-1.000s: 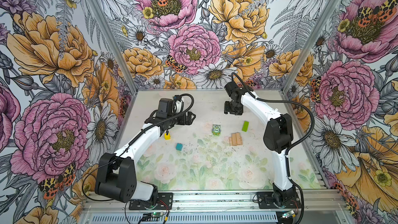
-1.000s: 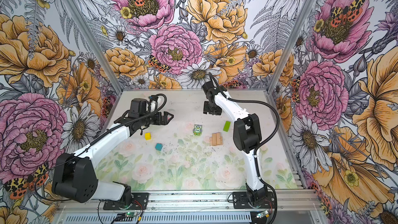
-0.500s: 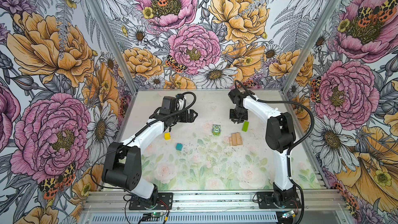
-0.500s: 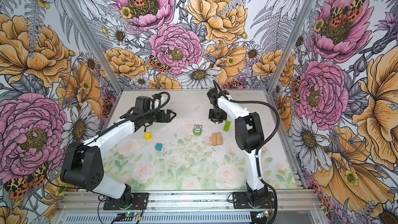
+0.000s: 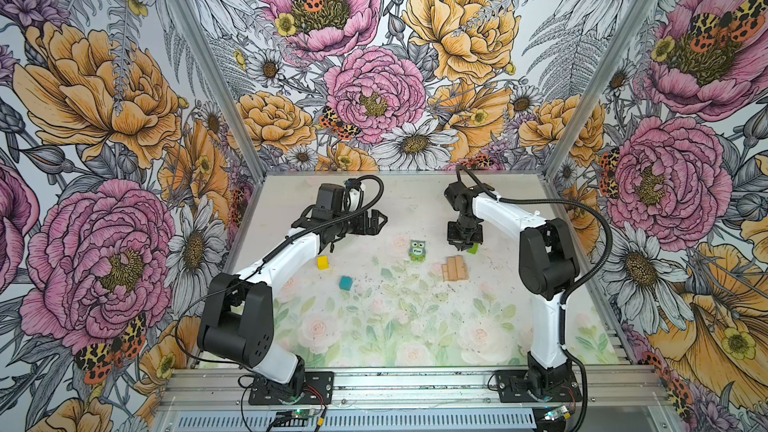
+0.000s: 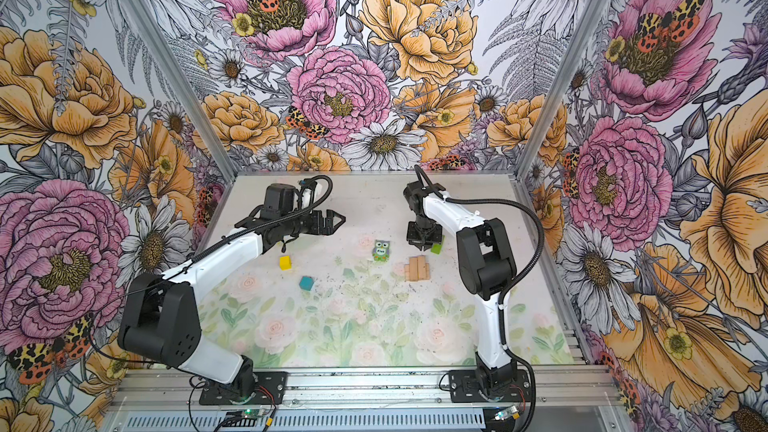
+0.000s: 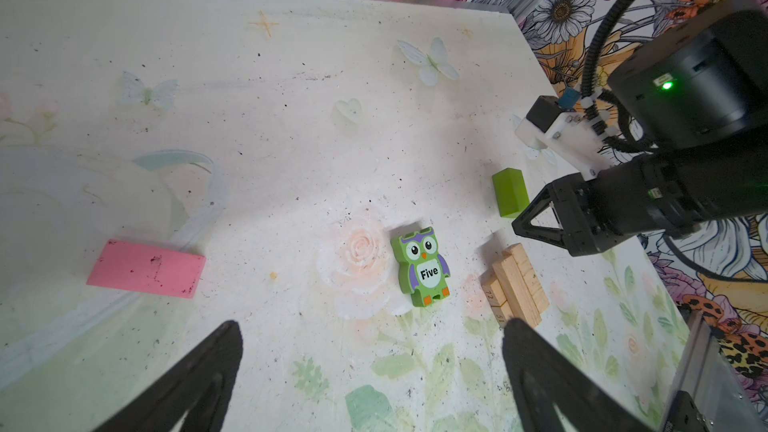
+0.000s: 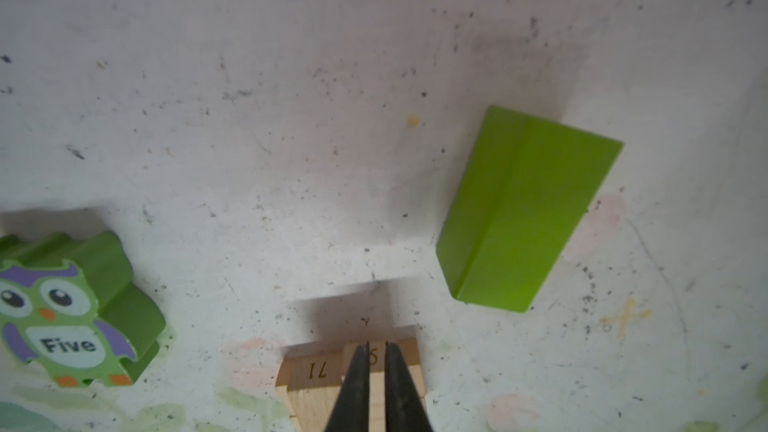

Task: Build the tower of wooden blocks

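Note:
A cluster of tan bars (image 5: 455, 268) (image 6: 417, 268) lies side by side on the mat, right of middle. The lime-green bar (image 5: 472, 248) (image 8: 528, 209) lies just behind them. My right gripper (image 5: 462, 247) (image 8: 377, 344) points down beside the green bar, over the far end of the tan bars (image 8: 311, 384). Its jaws are shut with nothing between them. The owl-printed piece (image 5: 417, 250) (image 7: 422, 265) lies flat to their left. My left gripper (image 5: 376, 218) (image 7: 372, 324) hovers open and empty. A pink bar (image 7: 146, 268) shows in the left wrist view only.
A yellow cube (image 5: 323, 262) (image 6: 285, 262) and a teal cube (image 5: 345, 283) (image 6: 306, 283) sit left of middle, under and in front of the left arm. Flowered walls (image 5: 415, 76) close the mat on three sides.
My right gripper has come down and forward towards the tan bars, and its jaws have closed. The left gripper has reached a little to the right and stayed open.

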{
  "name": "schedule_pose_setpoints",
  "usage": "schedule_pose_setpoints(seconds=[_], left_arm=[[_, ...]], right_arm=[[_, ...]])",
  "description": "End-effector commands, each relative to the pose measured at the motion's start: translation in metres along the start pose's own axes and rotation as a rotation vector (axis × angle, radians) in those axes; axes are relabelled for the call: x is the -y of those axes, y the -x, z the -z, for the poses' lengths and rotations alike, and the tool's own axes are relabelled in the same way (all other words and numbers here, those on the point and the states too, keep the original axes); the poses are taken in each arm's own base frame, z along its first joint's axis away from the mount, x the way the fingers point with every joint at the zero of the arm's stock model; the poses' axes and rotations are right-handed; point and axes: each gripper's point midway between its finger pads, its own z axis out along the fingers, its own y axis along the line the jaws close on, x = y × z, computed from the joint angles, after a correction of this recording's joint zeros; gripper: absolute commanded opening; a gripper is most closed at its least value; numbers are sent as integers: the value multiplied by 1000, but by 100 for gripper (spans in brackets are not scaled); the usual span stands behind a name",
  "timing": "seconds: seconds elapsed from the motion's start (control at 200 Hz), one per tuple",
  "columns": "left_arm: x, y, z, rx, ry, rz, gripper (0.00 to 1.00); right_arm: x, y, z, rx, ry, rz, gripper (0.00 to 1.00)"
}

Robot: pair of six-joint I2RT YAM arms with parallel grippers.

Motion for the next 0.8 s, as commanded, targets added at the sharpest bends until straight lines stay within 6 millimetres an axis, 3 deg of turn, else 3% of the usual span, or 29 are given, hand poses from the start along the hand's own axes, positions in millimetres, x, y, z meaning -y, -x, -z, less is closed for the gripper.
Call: schedule_pose_setpoints(seconds=[0.0,0.796], left_arm=[[14,11,-3,22,-45,-15,99],[23,10,-7,16,-54,-23,99]], right_arm=[[-9,6,12,49,49,-4,11],[-11,-1,-6,6,63,12,8]])
